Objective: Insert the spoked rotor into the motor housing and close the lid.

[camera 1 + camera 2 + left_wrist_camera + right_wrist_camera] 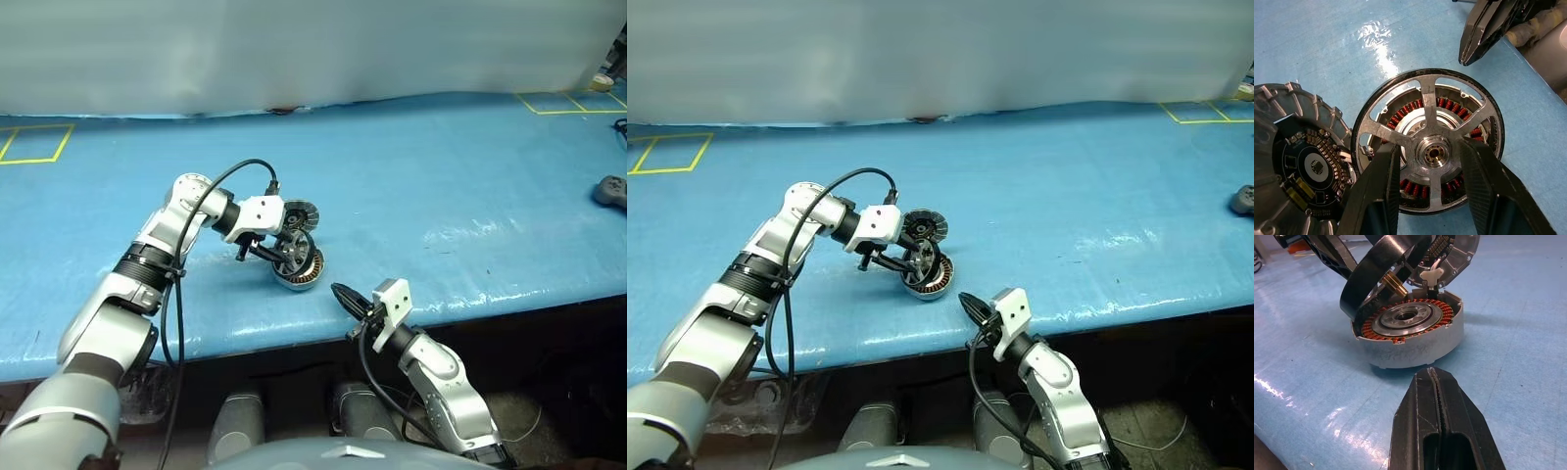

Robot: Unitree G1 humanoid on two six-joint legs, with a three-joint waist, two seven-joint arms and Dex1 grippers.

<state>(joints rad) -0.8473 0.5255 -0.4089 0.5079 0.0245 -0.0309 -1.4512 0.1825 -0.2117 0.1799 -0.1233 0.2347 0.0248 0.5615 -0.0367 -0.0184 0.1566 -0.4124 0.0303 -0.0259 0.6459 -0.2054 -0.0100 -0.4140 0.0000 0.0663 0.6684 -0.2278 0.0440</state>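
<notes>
The left gripper [1431,191] holds the rotor [1431,147] by its spokes, tilted over the housing [1409,333]; the closed right gripper [1437,426] waits nearby.

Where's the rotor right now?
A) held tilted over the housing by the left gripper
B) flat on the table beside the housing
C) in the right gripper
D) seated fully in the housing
A: the left gripper holds the rotor by its spokes, and the right wrist view shows it tilted, one edge raised above the housing, whose windings are exposed; the right gripper is shut on nothing.
</notes>
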